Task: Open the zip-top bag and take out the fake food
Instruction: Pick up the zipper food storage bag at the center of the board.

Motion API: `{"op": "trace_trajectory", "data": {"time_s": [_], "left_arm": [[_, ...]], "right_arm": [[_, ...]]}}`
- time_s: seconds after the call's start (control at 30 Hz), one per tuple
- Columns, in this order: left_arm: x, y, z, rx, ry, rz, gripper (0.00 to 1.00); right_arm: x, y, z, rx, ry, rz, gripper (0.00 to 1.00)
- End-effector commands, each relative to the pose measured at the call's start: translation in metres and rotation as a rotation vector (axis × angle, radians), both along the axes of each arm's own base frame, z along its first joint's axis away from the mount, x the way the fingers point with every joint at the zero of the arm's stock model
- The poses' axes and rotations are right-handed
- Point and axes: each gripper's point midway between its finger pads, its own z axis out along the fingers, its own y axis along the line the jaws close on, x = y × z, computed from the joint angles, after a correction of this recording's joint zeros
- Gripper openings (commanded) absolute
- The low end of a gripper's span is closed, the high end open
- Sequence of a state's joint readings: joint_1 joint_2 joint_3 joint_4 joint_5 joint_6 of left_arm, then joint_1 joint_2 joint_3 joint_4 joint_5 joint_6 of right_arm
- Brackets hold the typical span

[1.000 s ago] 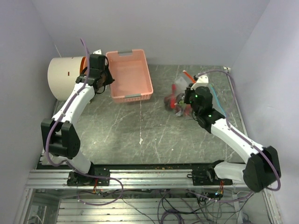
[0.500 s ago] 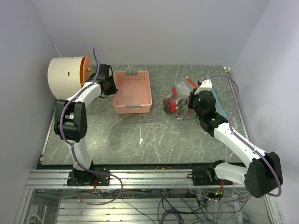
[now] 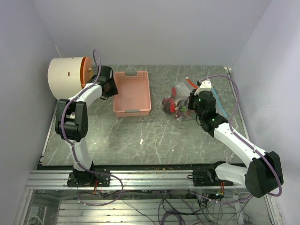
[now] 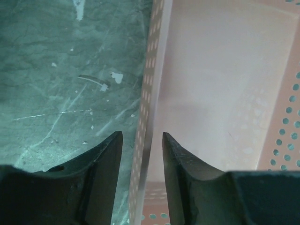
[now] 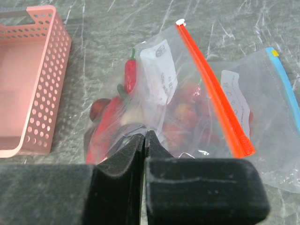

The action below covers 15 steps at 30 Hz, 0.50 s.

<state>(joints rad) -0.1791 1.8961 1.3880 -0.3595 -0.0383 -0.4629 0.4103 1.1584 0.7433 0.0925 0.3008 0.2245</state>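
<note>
1. Scanning the counter [image 3: 154,136]: the zip-top bag [image 3: 180,99] sits on the right half and the pink basket [image 3: 132,93] left of middle, near each other but apart.
2. Over at the basket, my left jaws straddle its left wall [image 4: 147,93]. They are parted, with a gap on both sides, and grip nothing. The whole basket lies between them and the bag, so that arm is well out of this one.
3. My right jaws are the near pair. They are pressed shut, tips right at the bag's near edge, with the bag straight ahead. Whether a fold of film is pinched between them, I cannot tell.
4. Here's the relation that matters: the orange zip strip [image 5: 213,89] runs away from me, from near right to far middle, and lies to the right of my tips. It looks sealed along its length. I reckon the opening calls for a shift rightward onto that strip, not a push forward.
5. The fake food [image 5: 185,115], red rounds and a chilli [image 5: 130,70], is heaped inside the film to both sides of my tips, none of it out yet.
</note>
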Motion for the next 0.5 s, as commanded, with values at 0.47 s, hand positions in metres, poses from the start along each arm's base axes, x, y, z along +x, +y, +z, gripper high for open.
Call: {"op": "trace_trajectory", "data": {"time_s": [0.47], "left_arm": [[-0.038,-0.123,0.145,0.119,-0.278,-0.074,0.53]], "right_arm": [[-0.003,-0.004,0.012,0.018,-0.036,-0.008,0.00]]}}
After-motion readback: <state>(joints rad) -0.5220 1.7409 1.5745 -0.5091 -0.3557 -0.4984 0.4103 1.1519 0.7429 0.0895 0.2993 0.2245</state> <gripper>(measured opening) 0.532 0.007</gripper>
